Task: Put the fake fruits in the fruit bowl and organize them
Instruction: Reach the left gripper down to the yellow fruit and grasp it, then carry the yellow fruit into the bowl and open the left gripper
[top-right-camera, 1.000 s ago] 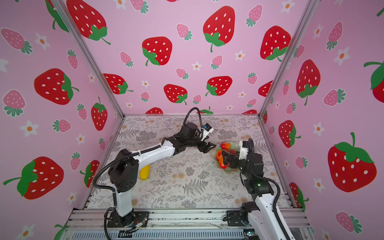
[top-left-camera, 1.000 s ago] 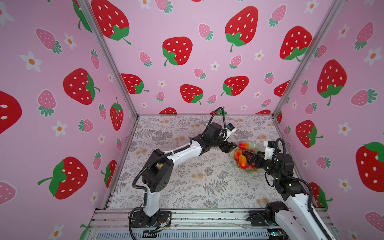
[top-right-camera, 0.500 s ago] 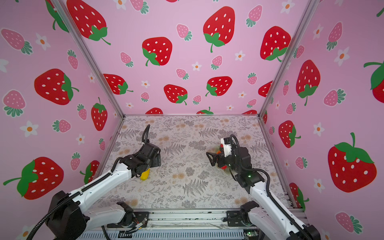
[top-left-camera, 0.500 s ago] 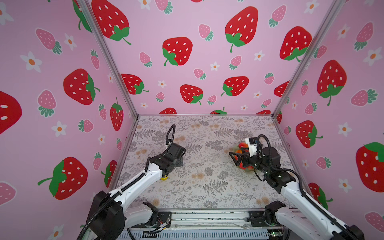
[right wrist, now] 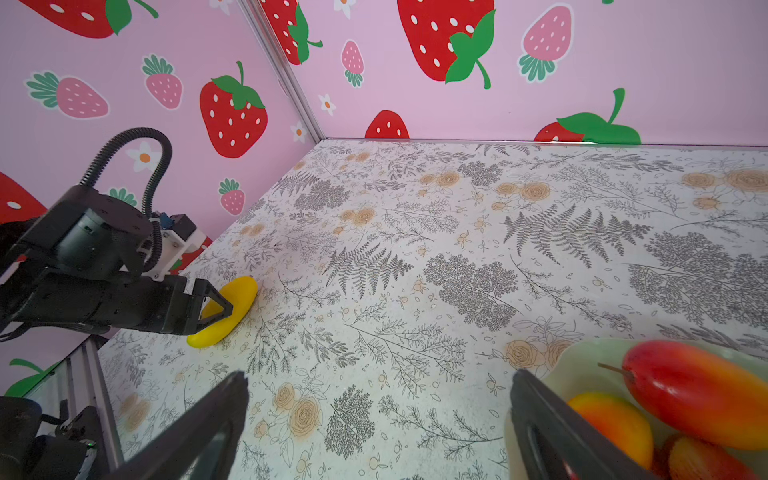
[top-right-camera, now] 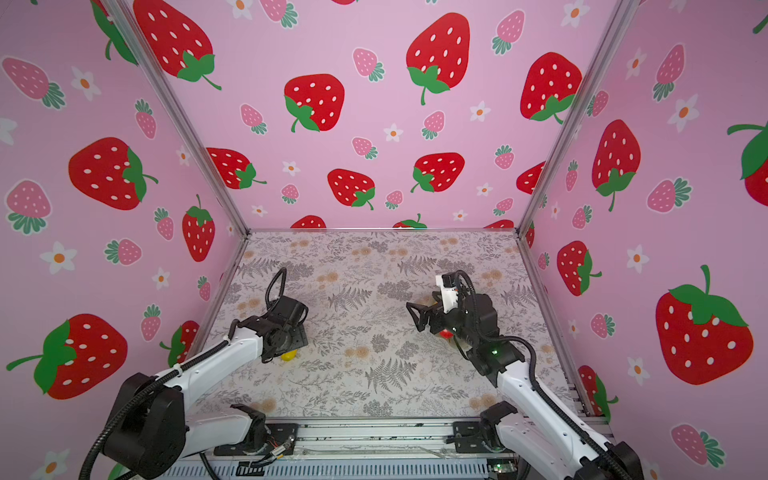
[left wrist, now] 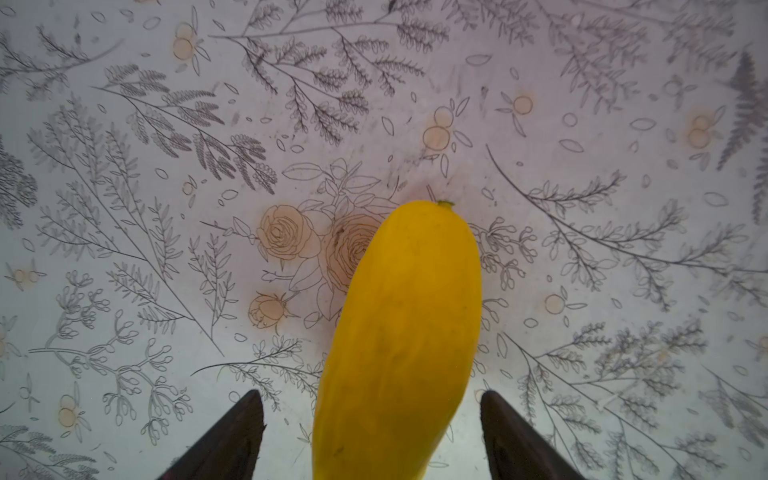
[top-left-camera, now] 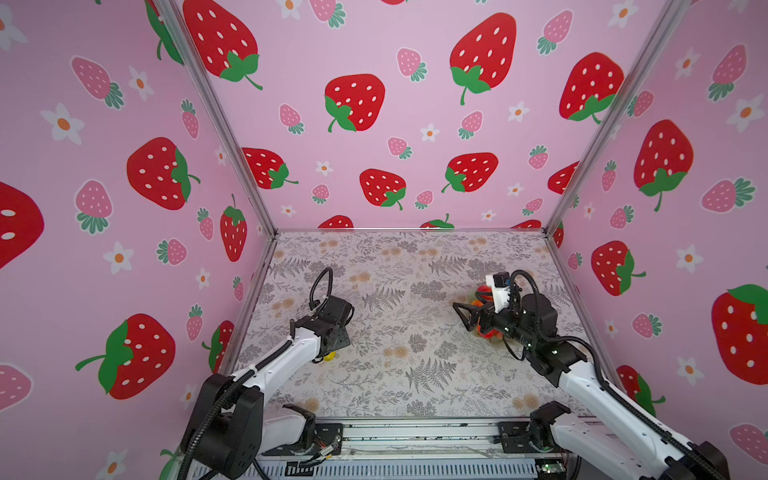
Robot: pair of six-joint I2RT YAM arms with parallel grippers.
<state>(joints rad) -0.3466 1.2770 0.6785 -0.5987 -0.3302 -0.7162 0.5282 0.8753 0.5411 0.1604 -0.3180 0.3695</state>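
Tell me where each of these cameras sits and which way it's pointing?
Both top views: high at the front, looking down at the table and back wall; the left arm and right arm show almost whole.
Left wrist: on the left arm, looking down at the yellow mango between the tips of the open left gripper.
Right wrist: on the right arm, looking low across the table; the tips of the open right gripper show, with the bowl beside them.
Shared: both wrist views show the yellow mango.
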